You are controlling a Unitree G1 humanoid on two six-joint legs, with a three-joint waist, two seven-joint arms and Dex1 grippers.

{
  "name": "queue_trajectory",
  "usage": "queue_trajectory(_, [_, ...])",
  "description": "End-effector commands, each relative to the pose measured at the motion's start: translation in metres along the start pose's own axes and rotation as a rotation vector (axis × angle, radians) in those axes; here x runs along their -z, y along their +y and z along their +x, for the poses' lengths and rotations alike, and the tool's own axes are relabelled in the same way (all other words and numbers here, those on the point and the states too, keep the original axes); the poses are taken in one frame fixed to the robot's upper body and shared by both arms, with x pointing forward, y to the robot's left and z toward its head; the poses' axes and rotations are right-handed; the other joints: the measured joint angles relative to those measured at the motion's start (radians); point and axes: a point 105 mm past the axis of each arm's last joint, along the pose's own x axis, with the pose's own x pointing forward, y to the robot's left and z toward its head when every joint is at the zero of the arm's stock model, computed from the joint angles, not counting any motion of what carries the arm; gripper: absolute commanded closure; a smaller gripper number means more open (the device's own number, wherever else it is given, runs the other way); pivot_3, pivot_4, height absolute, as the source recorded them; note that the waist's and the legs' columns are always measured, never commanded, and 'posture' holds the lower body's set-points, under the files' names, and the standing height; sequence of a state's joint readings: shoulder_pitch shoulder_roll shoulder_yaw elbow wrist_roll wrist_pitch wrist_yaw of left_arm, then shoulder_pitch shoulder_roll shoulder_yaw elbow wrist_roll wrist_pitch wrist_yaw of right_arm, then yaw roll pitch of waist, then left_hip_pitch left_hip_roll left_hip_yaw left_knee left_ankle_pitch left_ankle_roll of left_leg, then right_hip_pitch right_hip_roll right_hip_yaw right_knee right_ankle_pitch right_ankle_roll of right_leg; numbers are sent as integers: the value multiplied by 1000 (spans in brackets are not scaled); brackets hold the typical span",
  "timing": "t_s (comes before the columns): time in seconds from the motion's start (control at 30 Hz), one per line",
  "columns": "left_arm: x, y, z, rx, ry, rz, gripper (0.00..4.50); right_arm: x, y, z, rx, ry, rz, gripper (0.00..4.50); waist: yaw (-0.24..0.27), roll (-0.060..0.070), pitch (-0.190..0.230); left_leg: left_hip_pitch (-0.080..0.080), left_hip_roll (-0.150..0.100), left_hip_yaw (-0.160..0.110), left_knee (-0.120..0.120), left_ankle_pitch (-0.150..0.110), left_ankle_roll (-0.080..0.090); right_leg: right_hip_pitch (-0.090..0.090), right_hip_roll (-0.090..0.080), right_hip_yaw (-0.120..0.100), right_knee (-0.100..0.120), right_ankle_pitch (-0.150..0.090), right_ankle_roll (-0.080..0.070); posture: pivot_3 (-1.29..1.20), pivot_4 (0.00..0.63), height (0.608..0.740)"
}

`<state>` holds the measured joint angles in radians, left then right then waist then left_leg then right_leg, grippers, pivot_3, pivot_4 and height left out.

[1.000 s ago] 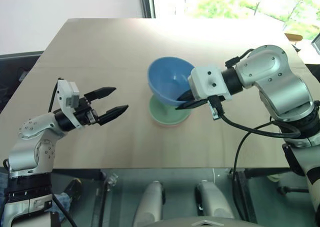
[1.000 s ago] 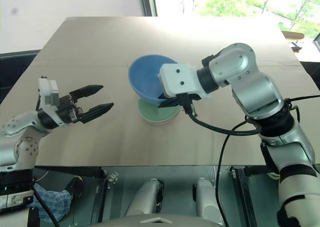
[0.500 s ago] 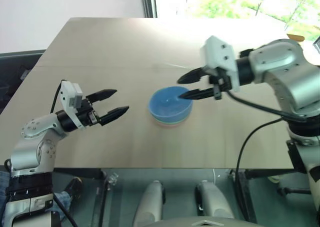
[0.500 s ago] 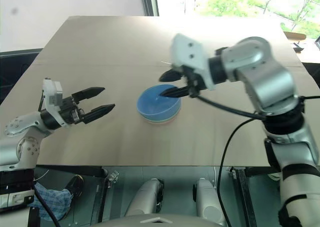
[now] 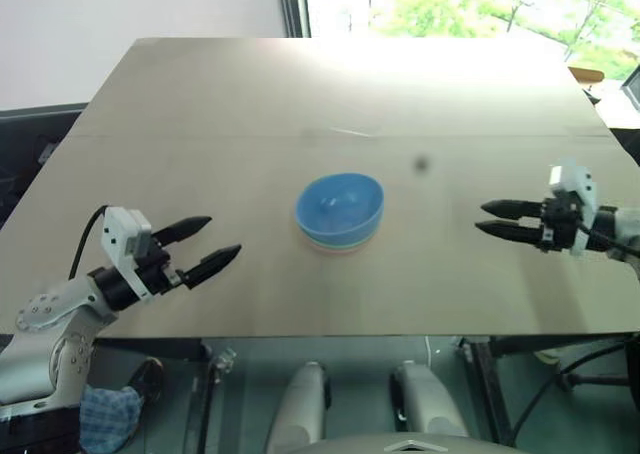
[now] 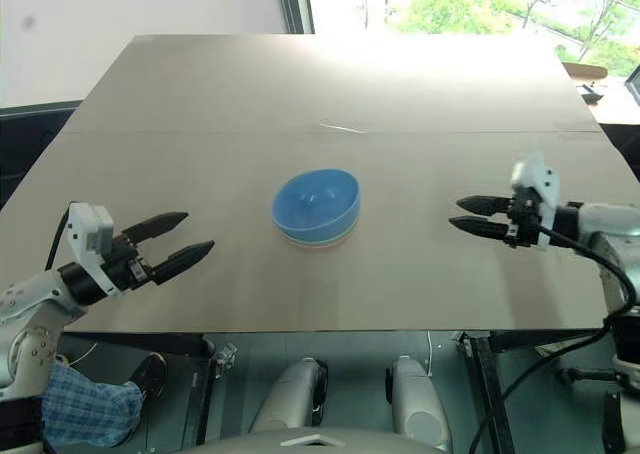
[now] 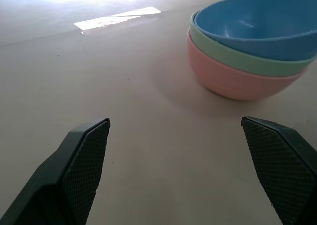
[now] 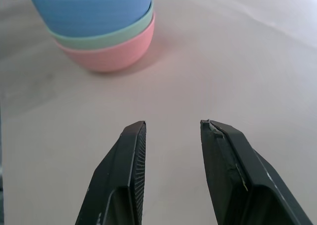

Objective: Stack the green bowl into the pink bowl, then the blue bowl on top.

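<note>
Bowls sit nested in one stack near the middle of the table [image 5: 200, 94]: the pink bowl [image 7: 233, 81] at the bottom on the tabletop, the green bowl [image 7: 237, 59] inside it, the blue bowl [image 5: 340, 202] on top, tilted a little within the green one. The left gripper [image 5: 205, 247] hangs over the table's near left edge, well apart from the stack, jaws spread wide and holding nothing. The right gripper [image 5: 498, 220] hovers over the right side, pointing toward the stack, its fingers [image 8: 124, 175] parted by a moderate gap and empty.
</note>
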<state>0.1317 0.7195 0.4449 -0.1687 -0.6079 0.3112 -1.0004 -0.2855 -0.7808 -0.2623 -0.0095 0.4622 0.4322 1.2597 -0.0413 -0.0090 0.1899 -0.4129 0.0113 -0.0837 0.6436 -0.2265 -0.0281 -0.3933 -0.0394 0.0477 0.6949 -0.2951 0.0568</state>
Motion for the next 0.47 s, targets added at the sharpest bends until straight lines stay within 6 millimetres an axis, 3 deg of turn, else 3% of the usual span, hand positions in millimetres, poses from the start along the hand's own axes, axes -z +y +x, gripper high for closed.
queue_trajectory(0.03, [-3, -4, -6, -24, -6, 71, 0, 2, -7, -19, 83, -115, -110, 2666, 1, -1, 0, 0, 0, 0, 0, 0, 0, 0, 0, 0, 0, 0, 0, 0, 150, 740])
queue_trajectory(0.27, [-4, -4, -5, -48, -27, 102, 0, 22, -1, -26, 111, -160, -119, 2666, 3, 0, 0, 0, 0, 0, 1, 0, 0, 1, 0, 0, 0, 0, 0, 0, 150, 740])
queue_trajectory(0.47, [-6, -6, -2, -20, -37, 98, 0, 24, 1, -26, 111, -166, -84, 2666, 2, 0, 0, 0, 0, 0, 1, 0, 0, 1, 0, 0, 0, 0, 0, 0, 150, 740])
